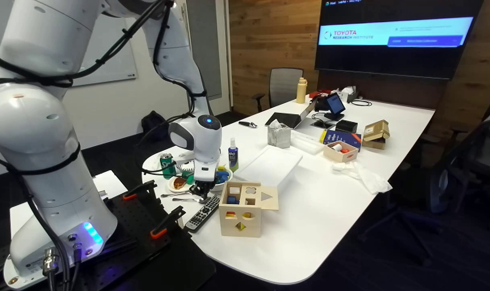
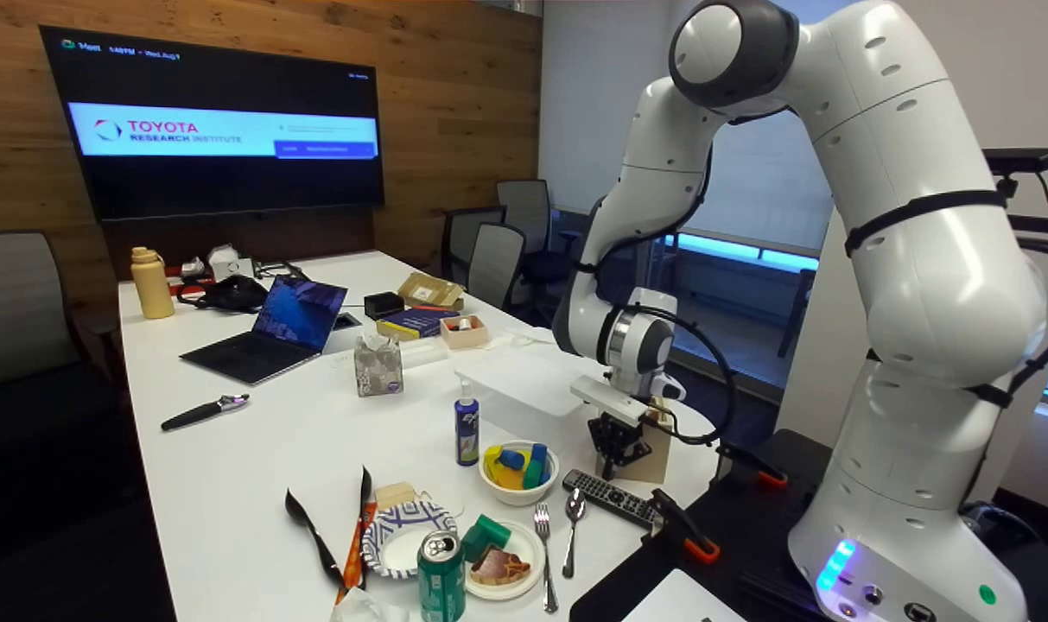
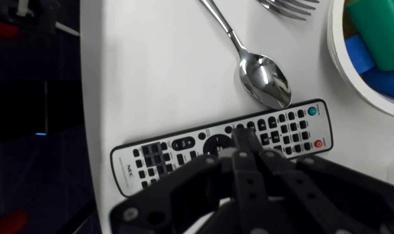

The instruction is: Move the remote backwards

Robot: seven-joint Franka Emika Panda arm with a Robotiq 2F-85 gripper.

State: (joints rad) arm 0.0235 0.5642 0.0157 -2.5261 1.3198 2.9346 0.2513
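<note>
The remote (image 3: 200,143) lies flat on the white table, its black-edged silver face with dark buttons turned up. It also shows in both exterior views (image 1: 203,214) (image 2: 614,499), beside the pale wooden box (image 1: 240,224) with shaped holes. Its NEC end is close to the table edge. My gripper (image 3: 245,131) points down over the middle of the remote, its two black fingertips together with nothing between them. The fingers hide part of the buttons and the lower edge. Whether the tips touch the remote I cannot tell. The gripper also shows in both exterior views (image 1: 204,199) (image 2: 608,473).
A spoon (image 3: 265,81) lies against or very near the remote's long edge, with a fork (image 3: 286,8) beyond it. A white bowl (image 2: 519,497) of coloured blocks stands close by. A black clamp (image 2: 683,523) sits at the table edge near the remote's end.
</note>
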